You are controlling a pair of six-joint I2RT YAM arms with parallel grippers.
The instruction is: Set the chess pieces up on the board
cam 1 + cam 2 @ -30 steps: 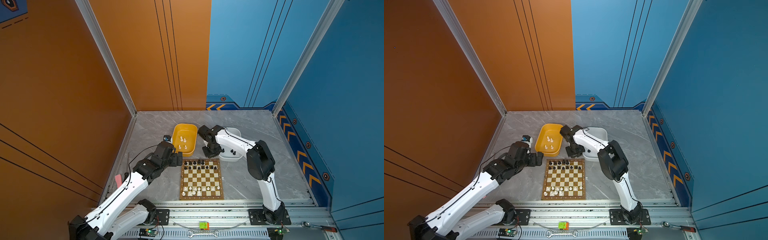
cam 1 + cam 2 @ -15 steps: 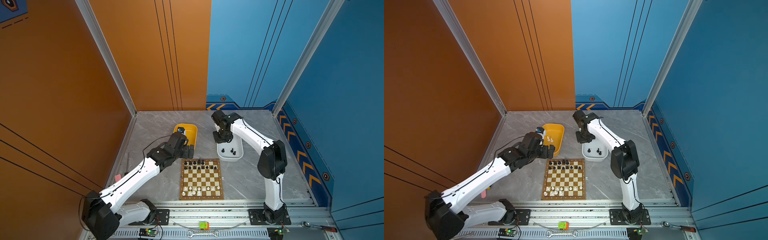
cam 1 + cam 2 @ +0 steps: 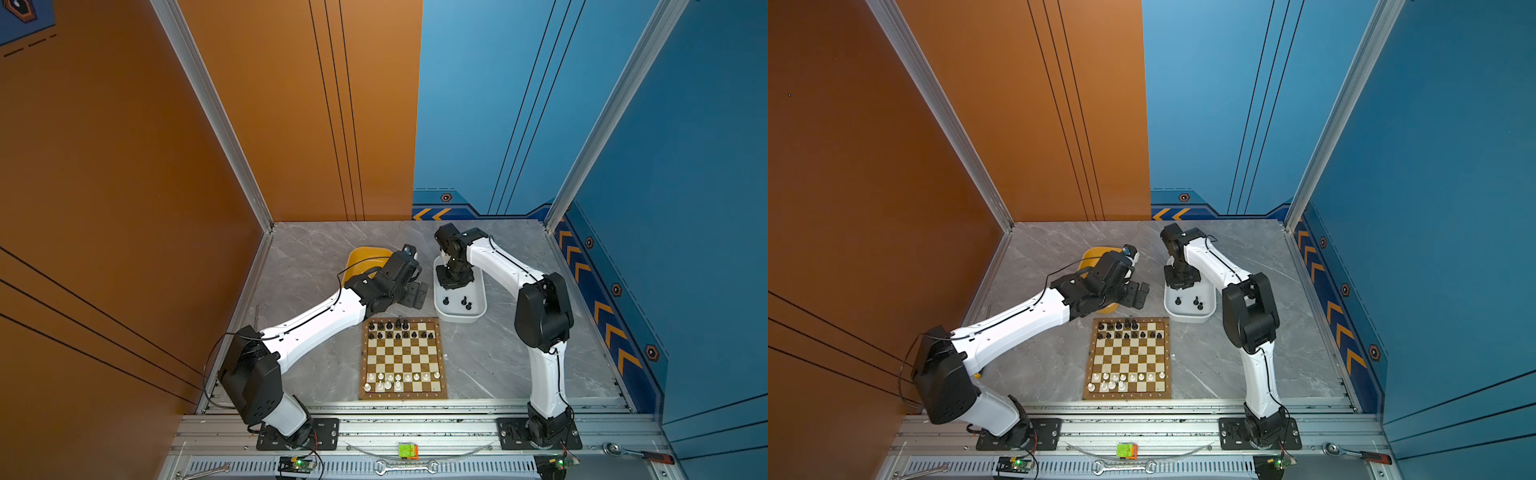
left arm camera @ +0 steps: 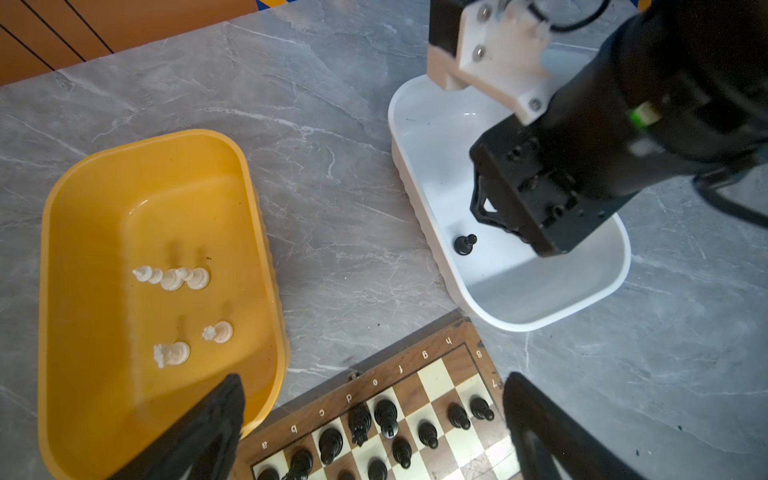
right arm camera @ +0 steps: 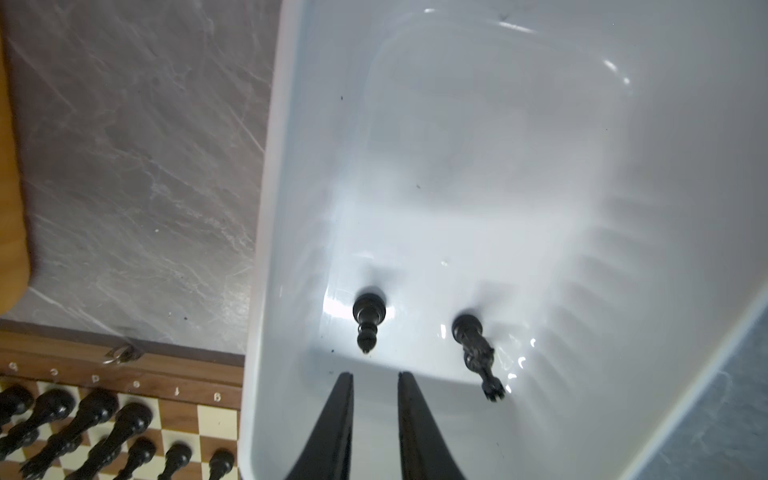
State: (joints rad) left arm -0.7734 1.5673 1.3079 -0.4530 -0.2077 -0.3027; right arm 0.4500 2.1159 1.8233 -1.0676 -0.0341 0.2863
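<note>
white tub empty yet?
Not empty. In both top views three black pieces sit in the white tub.

Left arm (image 3: 316, 322) and right arm (image 3: 505, 266) wear white shells between bulky black joint housings, with thin black cables alongside. Behind the right gripper (image 5: 375, 374) sits a white bracket (image 4: 498, 54) with silver screws. Its fingers (image 5: 337, 419) are black and tapered.

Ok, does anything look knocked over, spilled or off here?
Nothing stands out. The placed pieces look upright in rows on the board; spare white pieces sit inside the yellow tub, black ones inside the white tub. None visible on the table.
</note>
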